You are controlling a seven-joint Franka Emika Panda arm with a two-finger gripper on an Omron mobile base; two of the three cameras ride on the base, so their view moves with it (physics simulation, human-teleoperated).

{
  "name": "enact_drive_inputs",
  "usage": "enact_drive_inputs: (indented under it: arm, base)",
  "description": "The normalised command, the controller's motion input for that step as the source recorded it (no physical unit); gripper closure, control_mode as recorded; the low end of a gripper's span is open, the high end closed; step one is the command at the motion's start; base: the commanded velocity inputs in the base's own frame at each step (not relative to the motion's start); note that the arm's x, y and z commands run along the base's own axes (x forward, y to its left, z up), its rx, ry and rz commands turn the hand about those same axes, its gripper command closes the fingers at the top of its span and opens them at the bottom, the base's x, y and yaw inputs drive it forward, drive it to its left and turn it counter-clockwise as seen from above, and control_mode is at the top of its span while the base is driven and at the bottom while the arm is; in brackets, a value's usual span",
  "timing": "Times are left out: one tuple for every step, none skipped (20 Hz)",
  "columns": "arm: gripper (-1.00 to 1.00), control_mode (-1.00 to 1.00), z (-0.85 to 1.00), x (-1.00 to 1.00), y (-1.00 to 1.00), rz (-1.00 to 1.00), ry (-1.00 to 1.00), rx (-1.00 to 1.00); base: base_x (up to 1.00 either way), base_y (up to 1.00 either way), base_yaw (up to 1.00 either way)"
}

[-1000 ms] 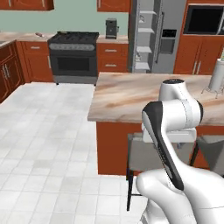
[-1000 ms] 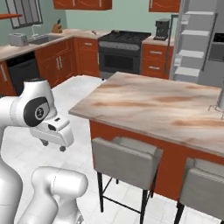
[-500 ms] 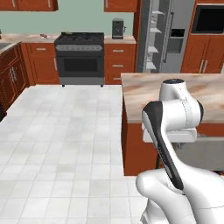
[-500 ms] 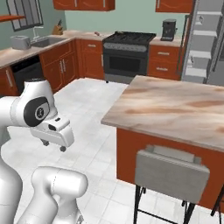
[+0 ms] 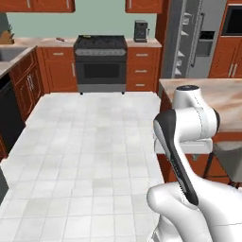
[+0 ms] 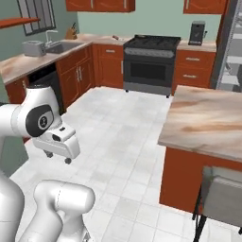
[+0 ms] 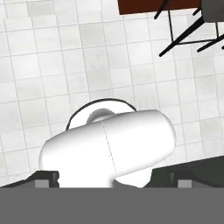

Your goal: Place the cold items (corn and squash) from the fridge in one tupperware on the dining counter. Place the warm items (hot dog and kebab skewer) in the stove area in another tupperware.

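Note:
My gripper [image 6: 57, 157] hangs folded low beside the base, pointing down at the white tile floor. It is open and holds nothing; in the hand view its fingertips [image 7: 46, 178] stand far apart. The black stove [image 5: 100, 61] [image 6: 151, 61] stands at the far wall between red-brown cabinets. At the right rises the grey fridge [image 5: 189, 40] [image 6: 231, 47], its white shelves showing. The marbled dining counter [image 5: 222, 99] [image 6: 212, 118] lies to my right. A small dark thing [image 5: 59, 38] lies on the counter left of the stove, too small to tell. Corn, squash and tupperware are out of view.
A grey stool [image 6: 222, 194] [image 5: 231, 158] stands against the dining counter's base. A coffee machine [image 5: 140, 30] sits right of the stove. A sink [image 6: 59, 46] and a toaster [image 6: 34, 48] are on the left counter. Open tile floor [image 5: 94, 142] stretches toward the stove.
The whole picture has shifted: the base has moved, so the dining counter slid to the right and the stove came toward the middle. The arm keeps its folded pose, gripper still open.

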Motion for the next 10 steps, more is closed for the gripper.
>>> enact_drive_inputs:
  arm:
    - [-1.0, 1.0, 0.0, 0.0, 0.0, 0.0, 0.0, 0.0]
    - [-1.0, 1.0, 0.0, 0.0, 0.0, 0.0, 0.0, 0.0]
    - [-1.0, 1.0, 0.0, 0.0, 0.0, 0.0, 0.0, 0.0]
    - [-1.0, 1.0, 0.0, 0.0, 0.0, 0.0, 0.0, 0.0]
    - [-1.0, 1.0, 0.0, 0.0, 0.0, 0.0, 0.0, 0.0]
    - [-1.0, 1.0, 0.0, 0.0, 0.0, 0.0, 0.0, 0.0]
    - [-1.0, 1.0, 0.0, 0.0, 0.0, 0.0, 0.0, 0.0]
    - [-1.0, 1.0, 0.0, 0.0, 0.0, 0.0, 0.0, 0.0]
    - [-1.0, 1.0, 0.0, 0.0, 0.0, 0.0, 0.0, 0.0]
    - [-1.0, 1.0, 0.0, 0.0, 0.0, 0.0, 0.0, 0.0]
  base:
    - [0.59, 1.0, -0.22]
    - [0.73, 1.0, -0.24]
    - [0.76, 1.0, -0.27]
    - [0.89, 1.0, -0.29]
    - [1.0, 1.0, -0.32]
    - [1.0, 1.0, -0.34]
    - [1.0, 1.0, -0.34]
    - [1.0, 1.0, -0.33]
    - [1.0, 1.0, -0.31]
    - [1.0, 1.0, -0.29]
